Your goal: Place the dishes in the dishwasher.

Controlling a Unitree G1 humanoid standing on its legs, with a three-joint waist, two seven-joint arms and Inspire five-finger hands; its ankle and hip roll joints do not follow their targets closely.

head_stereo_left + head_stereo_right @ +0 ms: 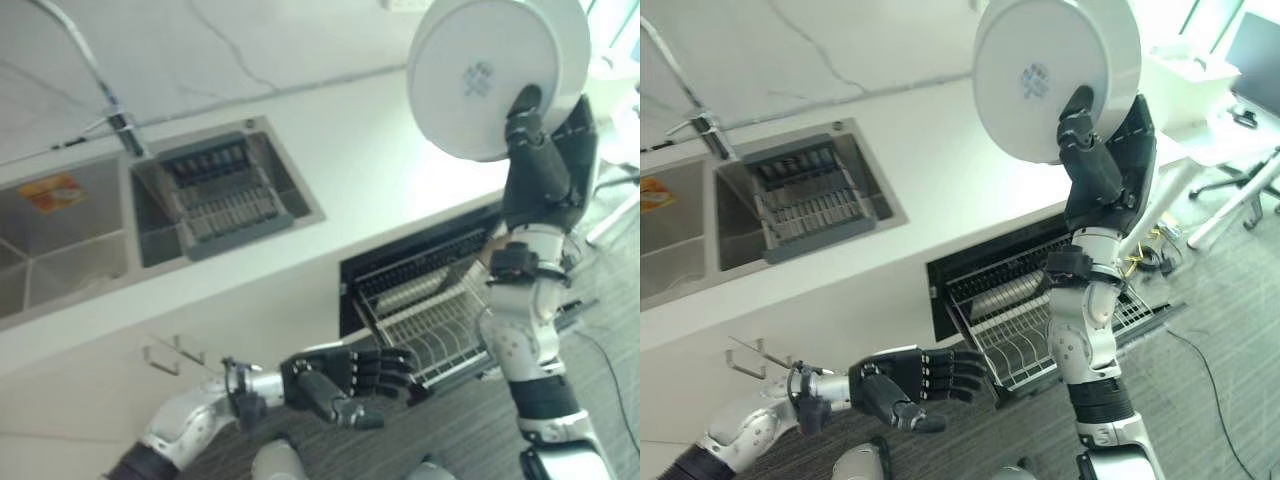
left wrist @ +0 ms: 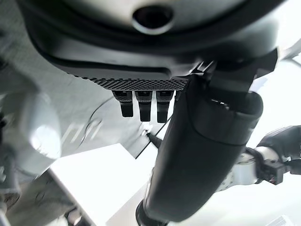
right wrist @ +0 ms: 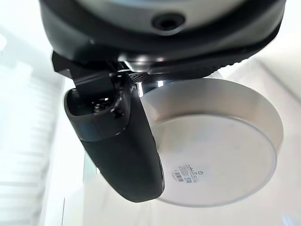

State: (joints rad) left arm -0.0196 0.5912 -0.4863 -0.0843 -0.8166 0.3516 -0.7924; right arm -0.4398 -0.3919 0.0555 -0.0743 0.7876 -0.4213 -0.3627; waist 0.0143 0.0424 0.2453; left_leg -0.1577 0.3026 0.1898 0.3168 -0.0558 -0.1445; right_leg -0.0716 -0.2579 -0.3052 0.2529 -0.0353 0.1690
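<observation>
The carrying step is under way: the right hand (image 1: 1102, 165) holds a white bowl (image 1: 1055, 75) high above the table (image 1: 370, 170), thumb and fingers clamped on its rim, underside facing the camera. Next, it likely must lower the bowl into the pulled-out dishwasher rack (image 1: 1025, 335) below and to the near side. The left hand (image 1: 908, 385) hovers by the rack's left corner, fingers relaxed, empty.

White round dish (image 1: 1055, 75) with a deep rim, underside with a small printed mark facing the head camera, held up on edge high above the counter. Below, dishwasher (image 1: 1030, 300) open, wire rack (image 1: 1010, 340) pulled out.
</observation>
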